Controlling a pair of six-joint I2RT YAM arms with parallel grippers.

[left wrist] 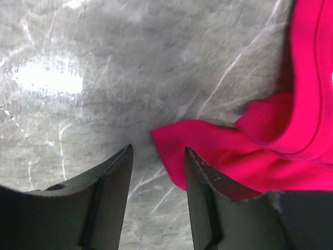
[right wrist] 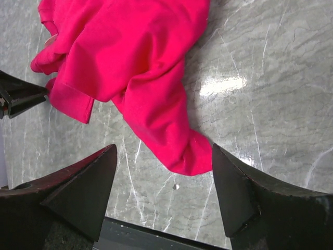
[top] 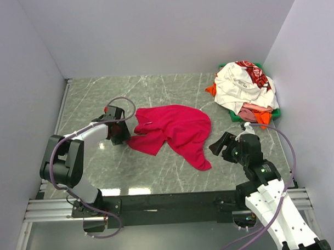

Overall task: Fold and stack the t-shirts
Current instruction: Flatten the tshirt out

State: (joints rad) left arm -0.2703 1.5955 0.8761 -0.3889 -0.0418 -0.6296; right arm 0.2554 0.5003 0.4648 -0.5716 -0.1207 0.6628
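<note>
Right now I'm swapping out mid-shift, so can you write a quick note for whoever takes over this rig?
Left gripper: jaws open, low at the left edge of the crimson t-shirt, nothing gripped.
Right gripper: jaws open, over the shirt's near-right tip, holding nothing.
The crimson t-shirt lies crumpled mid-table, unfolded. The white printed t-shirt tops a heap with orange cloth and pink cloth in the green basket at the far right.
Done: nothing folded or stacked yet.
To do: flatten and fold the crimson one, then work through the heap and stack them.
</note>
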